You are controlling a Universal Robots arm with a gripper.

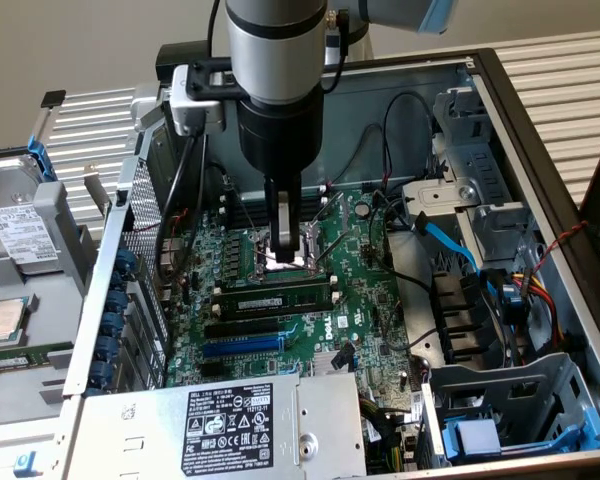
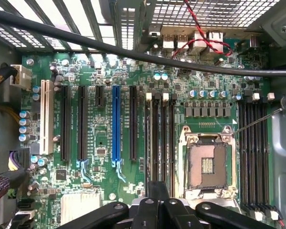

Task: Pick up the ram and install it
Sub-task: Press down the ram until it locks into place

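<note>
The ram (image 1: 275, 298) is a thin green stick with dark chips. It stands on edge in a black memory slot just in front of the CPU socket (image 1: 280, 258) on the green motherboard (image 1: 365, 320). My gripper (image 1: 284, 248) hangs over the socket, a little behind the ram and apart from it, shut with nothing between its fingers. In the wrist view the shut gripper (image 2: 157, 191) sits over one end of the memory slots (image 2: 160, 138), beside the open CPU socket (image 2: 207, 164). I cannot make out the ram edge-on there.
A blue expansion slot (image 1: 242, 345) (image 2: 116, 124) lies beside black ones. The labelled power supply (image 1: 245, 420) walls the near side, and a drive cage (image 1: 500, 290) with cables stands at the exterior view's right. A hard drive (image 1: 20, 235) rests outside the case. A black cable (image 2: 133, 53) crosses the board.
</note>
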